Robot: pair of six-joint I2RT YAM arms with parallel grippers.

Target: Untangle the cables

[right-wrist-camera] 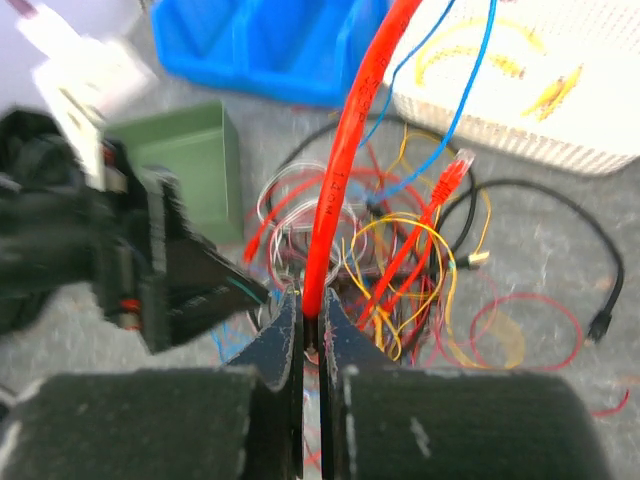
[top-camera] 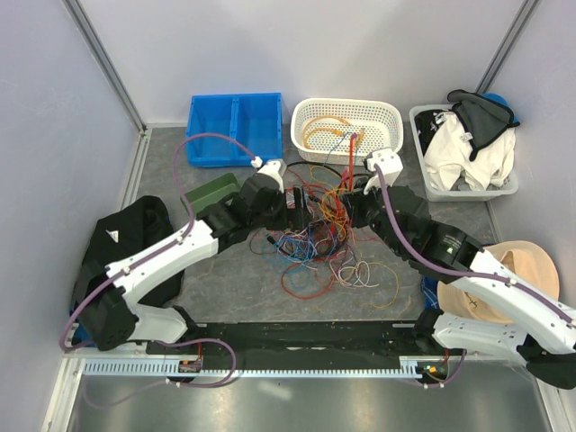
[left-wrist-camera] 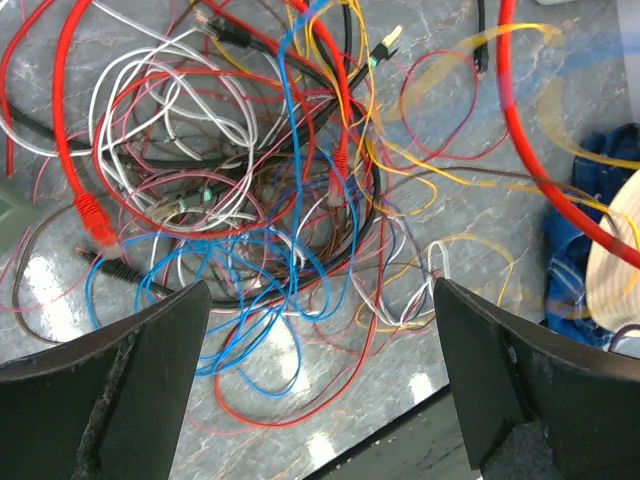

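My right gripper (right-wrist-camera: 311, 318) is closed nearly all the way, its two fingers pinching a thick red cable (right-wrist-camera: 350, 150) that rises from between them and runs away toward the white basket (top-camera: 389, 117) at the far side of the table (top-camera: 236, 290). My left gripper (left-wrist-camera: 320, 290) is spread wide and has hold of nothing; it hangs over the tangle with blue, red, white and yellow loops showing between its fingers. The cables (top-camera: 315, 247) lie heaped in the middle of the table, just near of both grippers, with loose red and orange loops trailing toward me. A few orange and yellow strands lie inside the basket. A blue bin (top-camera: 236, 117) sits left of the basket, and a green box (top-camera: 212, 191) beside my left wrist.
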